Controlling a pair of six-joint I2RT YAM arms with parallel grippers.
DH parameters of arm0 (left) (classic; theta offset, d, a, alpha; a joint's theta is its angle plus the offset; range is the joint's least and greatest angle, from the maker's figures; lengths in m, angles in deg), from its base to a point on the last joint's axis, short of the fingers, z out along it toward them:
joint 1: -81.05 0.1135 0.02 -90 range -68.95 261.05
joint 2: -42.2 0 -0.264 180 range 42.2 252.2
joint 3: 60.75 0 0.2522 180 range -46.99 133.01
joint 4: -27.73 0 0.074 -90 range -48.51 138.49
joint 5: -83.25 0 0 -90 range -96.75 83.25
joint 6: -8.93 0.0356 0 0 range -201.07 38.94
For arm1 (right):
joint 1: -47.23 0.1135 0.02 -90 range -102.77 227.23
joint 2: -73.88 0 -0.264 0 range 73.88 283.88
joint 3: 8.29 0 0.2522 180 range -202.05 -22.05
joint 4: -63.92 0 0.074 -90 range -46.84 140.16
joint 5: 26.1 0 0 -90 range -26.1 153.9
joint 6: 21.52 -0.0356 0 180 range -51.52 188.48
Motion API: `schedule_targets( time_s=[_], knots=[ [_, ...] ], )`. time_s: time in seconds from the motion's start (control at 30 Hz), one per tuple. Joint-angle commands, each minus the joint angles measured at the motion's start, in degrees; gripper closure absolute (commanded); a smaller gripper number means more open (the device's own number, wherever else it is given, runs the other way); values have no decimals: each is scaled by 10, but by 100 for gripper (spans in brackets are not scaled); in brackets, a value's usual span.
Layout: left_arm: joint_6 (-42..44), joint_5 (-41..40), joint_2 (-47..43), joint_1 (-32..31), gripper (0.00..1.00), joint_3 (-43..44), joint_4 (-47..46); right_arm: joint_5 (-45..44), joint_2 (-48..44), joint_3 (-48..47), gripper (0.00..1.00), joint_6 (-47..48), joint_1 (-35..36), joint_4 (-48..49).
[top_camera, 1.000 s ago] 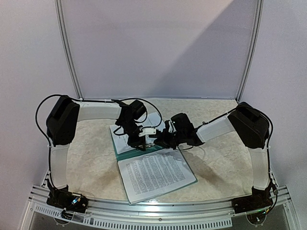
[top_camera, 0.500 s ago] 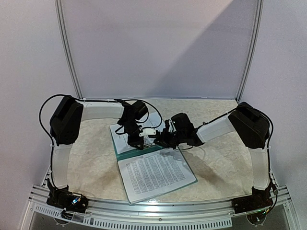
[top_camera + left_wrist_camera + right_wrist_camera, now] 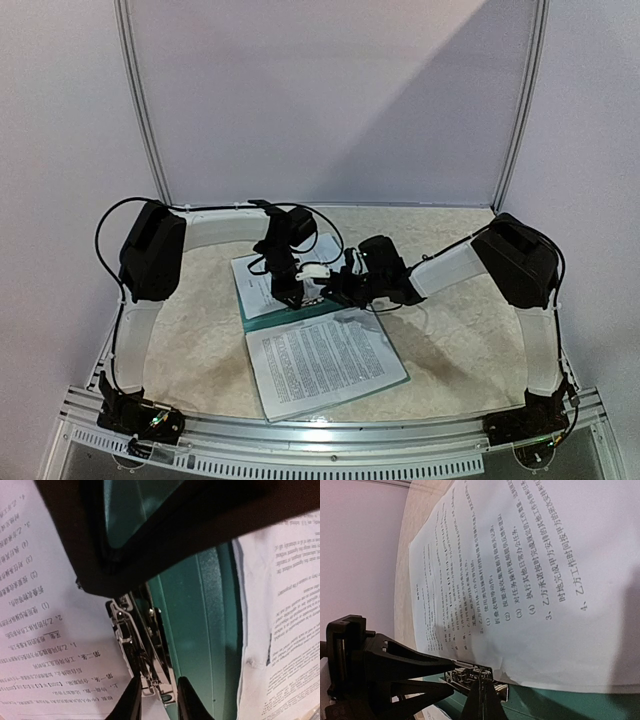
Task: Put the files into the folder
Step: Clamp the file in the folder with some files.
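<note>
The teal folder (image 3: 272,318) lies open on the table. One stack of files (image 3: 320,362) lies on its near half and another sheet (image 3: 255,275) on its far half. The silver clip (image 3: 145,665) sits on the spine between them. My left gripper (image 3: 293,295) points down at the spine, and its two fingertips (image 3: 134,700) close narrowly around the clip's end. My right gripper (image 3: 328,292) comes in from the right. It is shut, with its tip (image 3: 480,687) against the clip (image 3: 477,672) at the edge of the sheet (image 3: 530,570). The folder's teal also shows in both wrist views (image 3: 200,620) (image 3: 580,705).
A beige mottled tabletop (image 3: 190,330) surrounds the folder. A white back wall with metal frame posts (image 3: 140,110) stands behind it. A metal rail (image 3: 330,435) runs along the near edge, between the arm bases.
The left arm's elbow has swung to the right and its wrist stands more upright over the spine. Its gripper has shifted slightly right onto the clip. The right arm has hardly moved.
</note>
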Motion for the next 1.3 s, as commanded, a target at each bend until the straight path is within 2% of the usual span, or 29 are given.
schedule_targets(
  time_s=[0.0,0.37,0.63,0.9,1.0,1.17,1.27],
  knots=[
    [-24,11,43,-23,79,-19,11,-33,70,6,100,32,-7,-76],
    [-32,16,11,-26,79,-60,-12,-65,92,3,100,73,-9,-121],
    [-51,18,14,-25,78,-58,-8,-73,81,53,100,67,-8,-133],
    [-63,12,21,-23,78,-49,-4,-104,80,34,100,98,7,-219],
    [-74,41,18,-16,76,-42,3,-102,83,40,100,102,8,-219],
    [-99,155,-15,16,70,-26,-4,-94,85,48,100,94,8,-196],
    [-104,162,-24,22,69,-15,-9,-91,88,45,100,96,7,-194]
  ],
)
